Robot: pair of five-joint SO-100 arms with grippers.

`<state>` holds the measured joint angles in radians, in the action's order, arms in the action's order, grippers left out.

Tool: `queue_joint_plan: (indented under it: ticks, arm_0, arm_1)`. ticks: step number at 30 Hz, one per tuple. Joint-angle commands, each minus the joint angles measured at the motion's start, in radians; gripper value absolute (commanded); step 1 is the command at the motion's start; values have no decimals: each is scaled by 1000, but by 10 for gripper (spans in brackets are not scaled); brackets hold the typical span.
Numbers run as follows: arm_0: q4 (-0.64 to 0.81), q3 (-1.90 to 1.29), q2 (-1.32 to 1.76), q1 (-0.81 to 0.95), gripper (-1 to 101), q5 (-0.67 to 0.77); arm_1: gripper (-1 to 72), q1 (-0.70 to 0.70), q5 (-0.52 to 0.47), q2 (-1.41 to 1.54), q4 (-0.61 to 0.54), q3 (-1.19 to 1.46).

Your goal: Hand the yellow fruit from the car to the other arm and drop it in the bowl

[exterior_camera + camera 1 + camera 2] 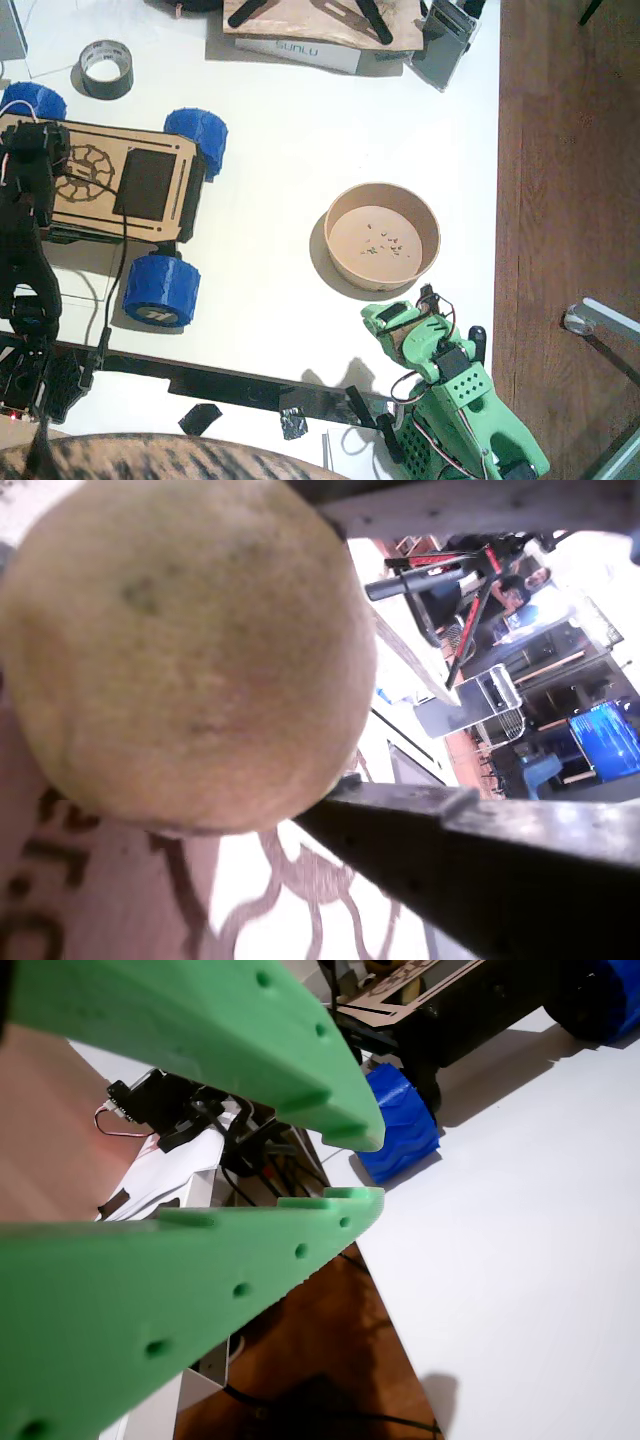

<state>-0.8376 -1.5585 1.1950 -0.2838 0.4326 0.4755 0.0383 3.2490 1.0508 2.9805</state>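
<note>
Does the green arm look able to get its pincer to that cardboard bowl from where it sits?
Probably yes: the green arm's pincer rests just beside the bowl, with only bare table between them.

Hobby workshop: filament box point(300, 50), tape roll point(106, 68).

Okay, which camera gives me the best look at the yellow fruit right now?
A wrist view: the yellow fruit fills most of that picture, close up between dark jaws above the engraved wood of the car. The fixed view does not show it; the left arm hangs over that end of the car. The other wrist view shows none of it.
</note>
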Motion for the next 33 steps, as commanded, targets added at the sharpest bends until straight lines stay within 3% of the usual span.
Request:
queue_joint_plan:
  ticks: [1, 12, 30, 33]
  arm_0:
    - [-17, 35, 29, -29, 280, -3]
    - [-44, 26, 66, -48, 404, -2]
    - [-54, 26, 74, -48, 384, -5]
    - [-54, 25, 72, -48, 335, -5]
  arm_1:
    - [0, 0, -14, 3, -2, -46]
    - [0, 0, -14, 3, -2, -46]
    - [0, -6, -18, 3, 0, -46]
    - [0, -6, -18, 3, 0, -46]
